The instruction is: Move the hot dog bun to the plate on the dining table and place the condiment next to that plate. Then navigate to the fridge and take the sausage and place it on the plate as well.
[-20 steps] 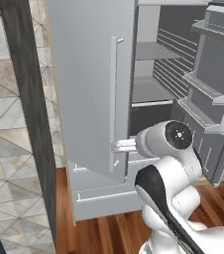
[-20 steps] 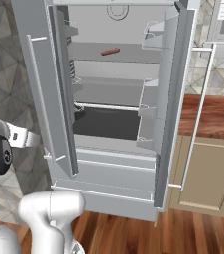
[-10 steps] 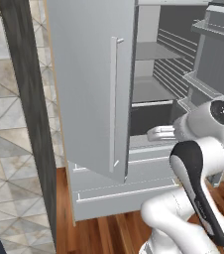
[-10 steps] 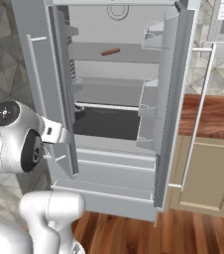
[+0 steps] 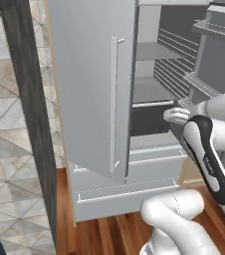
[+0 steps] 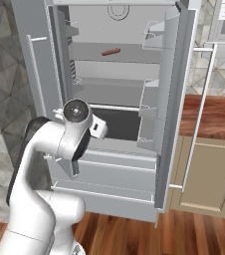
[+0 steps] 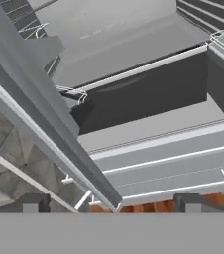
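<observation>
Reddish-brown and slender, the sausage [image 6: 110, 52] lies on an upper shelf of the open fridge [image 6: 134, 164], its long axis roughly side to side, slightly tilted; the tool [image 7: 111, 201] sits well below it, in front of the lower dark compartment, near the edge of the left door [image 5: 92, 94] — so my judgement is that the coming reach must go up and inward; the tool's fingers stand spread wide, empty, touching nothing

White Franka arm with dark joints bent at elbow, forearm raised, wrist turned forward. Two-finger gripper [image 7: 112, 201] with jaws spread wide, dark fingertips [image 7: 33, 202] apart, holding nothing.
</observation>
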